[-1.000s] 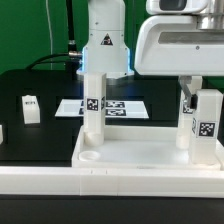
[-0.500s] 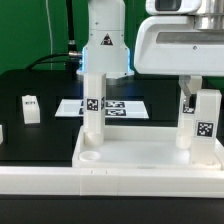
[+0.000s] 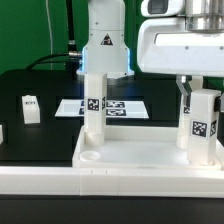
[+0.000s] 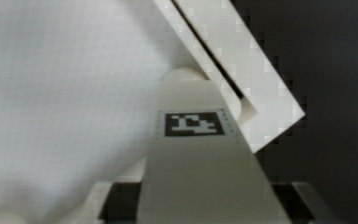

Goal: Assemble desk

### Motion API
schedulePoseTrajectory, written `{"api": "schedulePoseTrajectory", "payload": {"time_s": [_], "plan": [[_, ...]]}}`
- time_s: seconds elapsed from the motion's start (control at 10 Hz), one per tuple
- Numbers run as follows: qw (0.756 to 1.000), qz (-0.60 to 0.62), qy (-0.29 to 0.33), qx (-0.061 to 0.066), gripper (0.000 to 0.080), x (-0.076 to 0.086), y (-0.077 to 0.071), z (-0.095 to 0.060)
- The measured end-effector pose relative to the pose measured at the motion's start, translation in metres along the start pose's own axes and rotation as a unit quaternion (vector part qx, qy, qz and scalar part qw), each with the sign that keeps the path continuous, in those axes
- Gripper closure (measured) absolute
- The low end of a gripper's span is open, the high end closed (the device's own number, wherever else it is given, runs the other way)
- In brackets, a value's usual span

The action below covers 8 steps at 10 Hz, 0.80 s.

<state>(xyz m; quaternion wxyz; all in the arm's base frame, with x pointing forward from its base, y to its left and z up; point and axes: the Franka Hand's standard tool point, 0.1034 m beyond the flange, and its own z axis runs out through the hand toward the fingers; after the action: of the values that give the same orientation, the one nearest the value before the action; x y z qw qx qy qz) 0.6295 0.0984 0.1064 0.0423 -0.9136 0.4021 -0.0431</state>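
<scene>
The desk's white slab (image 3: pixel 130 150) lies near the front of the black table. One square white leg (image 3: pixel 93 105) stands upright in the slab's back corner on the exterior view's left. My gripper (image 3: pixel 201 100) is shut on a second tagged leg (image 3: pixel 205 130), held upright at the front corner on the exterior view's right, with its foot at the slab. In the wrist view this leg (image 4: pixel 197 150) fills the space between my dark fingers (image 4: pixel 126 200), and the slab (image 4: pixel 51 90) with its raised rim lies beyond. Whether the foot sits in its socket is hidden.
A loose white leg (image 3: pixel 30 108) lies on the black table at the exterior view's left, and another white piece (image 3: pixel 2 131) shows at the left edge. The marker board (image 3: pixel 125 107) lies behind the slab, before the robot base (image 3: pixel 103 50). A long white rail (image 3: pixel 40 182) runs along the front.
The hand and the held leg have turned in place, the leg's tag turning with them. The grip is unchanged and nothing else moved.
</scene>
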Motion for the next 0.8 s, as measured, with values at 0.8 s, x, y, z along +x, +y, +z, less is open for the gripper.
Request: {"api": "schedulePoseTrajectory", "payload": {"time_s": [0.8], "plan": [[0.966,0.259,-0.004,0.001,0.0509,-0.0002,-0.0013,-0.0003]]}}
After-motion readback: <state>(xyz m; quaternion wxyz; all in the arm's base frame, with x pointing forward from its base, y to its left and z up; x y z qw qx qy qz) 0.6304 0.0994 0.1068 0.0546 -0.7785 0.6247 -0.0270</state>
